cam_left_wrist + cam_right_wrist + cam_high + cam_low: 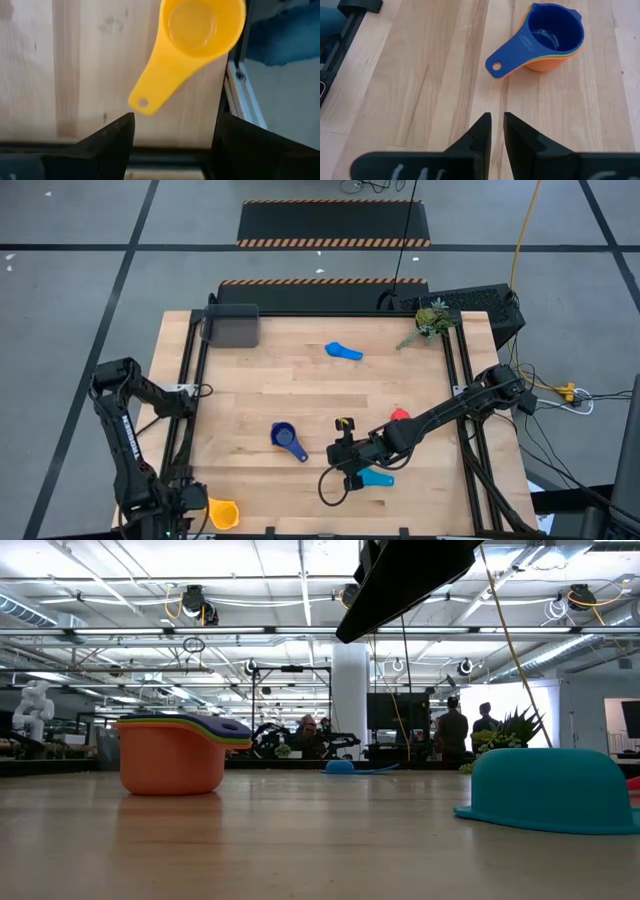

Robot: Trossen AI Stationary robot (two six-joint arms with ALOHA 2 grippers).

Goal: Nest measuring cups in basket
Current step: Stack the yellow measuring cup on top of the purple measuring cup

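Note:
A yellow measuring cup stands upright at the table's near left corner, its handle pointing toward my left gripper. That gripper hangs open above the table edge, fingers pointing down and touching nothing. A nested stack with a dark blue cup on top and an orange one at the bottom stands mid-table. My right gripper hovers shut and empty to the right of the stack. The basket sits at the far left.
A light blue cup lies rim-down beside my right gripper. Another light blue cup lies toward the far edge. A red cup shows partly behind the right arm. A green plant sprig stands at the far right corner.

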